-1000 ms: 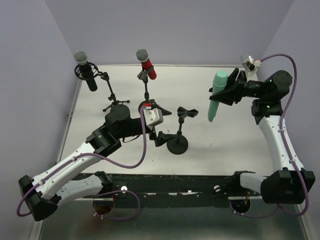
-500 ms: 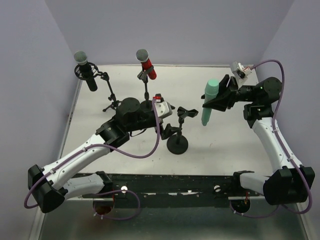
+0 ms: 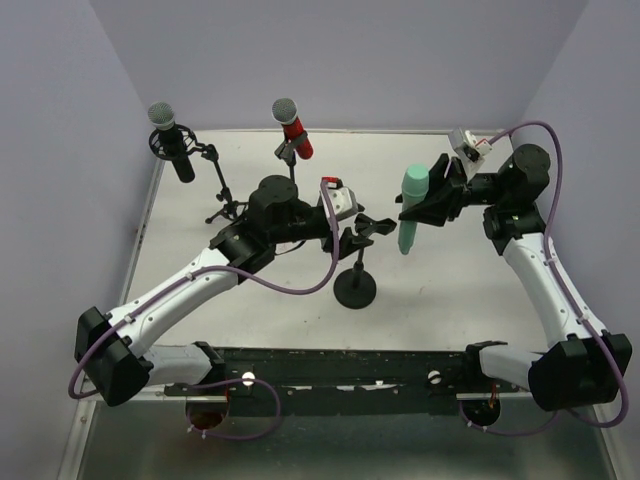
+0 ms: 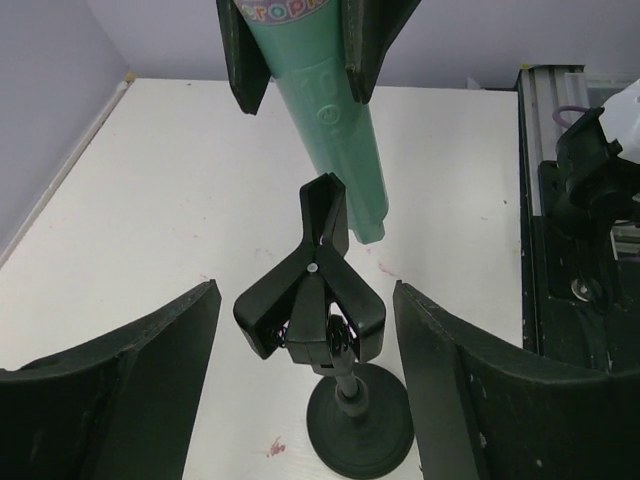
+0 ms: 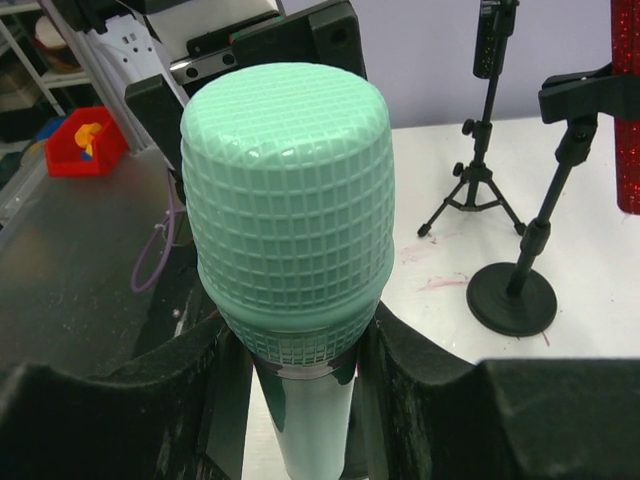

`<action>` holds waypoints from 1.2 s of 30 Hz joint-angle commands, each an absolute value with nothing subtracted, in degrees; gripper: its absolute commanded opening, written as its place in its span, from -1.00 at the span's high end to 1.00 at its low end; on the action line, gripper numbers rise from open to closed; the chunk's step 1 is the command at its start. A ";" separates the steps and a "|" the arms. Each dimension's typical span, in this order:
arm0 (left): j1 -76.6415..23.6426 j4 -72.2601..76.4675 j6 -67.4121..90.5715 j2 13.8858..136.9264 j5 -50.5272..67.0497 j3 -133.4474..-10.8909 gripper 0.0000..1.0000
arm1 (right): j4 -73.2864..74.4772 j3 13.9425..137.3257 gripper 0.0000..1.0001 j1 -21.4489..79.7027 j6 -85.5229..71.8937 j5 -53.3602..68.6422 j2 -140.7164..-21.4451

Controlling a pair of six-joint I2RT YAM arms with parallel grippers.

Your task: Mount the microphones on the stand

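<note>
My right gripper [image 3: 424, 206] is shut on the mint-green microphone [image 3: 411, 209], gripping it just under its head [image 5: 285, 200] and holding it in the air, head up. The handle's lower end [image 4: 345, 160] hangs just beyond the black spring clip [image 4: 312, 292] of the round-base stand [image 3: 355, 290]. My left gripper [image 4: 305, 305] is open. Its fingers [image 4: 150, 380] stand on either side of the clip, with a gap on both sides. The black microphone [image 3: 170, 135] sits in a tripod stand at the far left. The red microphone [image 3: 291, 125] is clipped on another stand.
The tripod stand's legs [image 3: 228, 210] spread behind my left arm. A red bin [image 5: 85, 140] sits off the table behind my left arm. The table's near rail [image 3: 330, 365] carries both arm bases. Lilac walls close in the far side and the left.
My left arm has swung right and forward until its fingers flank the stand's clip. My right arm has carried the mint-green microphone left, toward that clip.
</note>
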State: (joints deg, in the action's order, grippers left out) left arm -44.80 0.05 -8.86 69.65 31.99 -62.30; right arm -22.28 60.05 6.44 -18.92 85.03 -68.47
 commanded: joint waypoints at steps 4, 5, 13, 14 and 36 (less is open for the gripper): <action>-43.86 -2.20 -9.76 71.63 38.23 -65.48 -0.11 | -7.82 63.46 0.90 6.77 -5.45 88.42 -68.73; -43.86 -2.46 -9.58 71.54 38.23 -65.48 0.00 | -7.39 63.54 0.90 6.77 -5.01 88.42 -68.64; -43.33 -4.04 -7.56 71.19 38.06 -65.13 0.72 | -0.09 65.74 0.90 7.82 2.98 87.10 -69.43; -43.33 -3.96 -7.04 71.10 38.06 -65.04 0.72 | 2.96 65.92 0.90 8.52 4.47 86.75 -69.61; -43.50 24.68 19.06 64.52 34.46 -47.65 0.78 | -6.48 64.34 0.93 16.61 -2.96 80.24 -70.84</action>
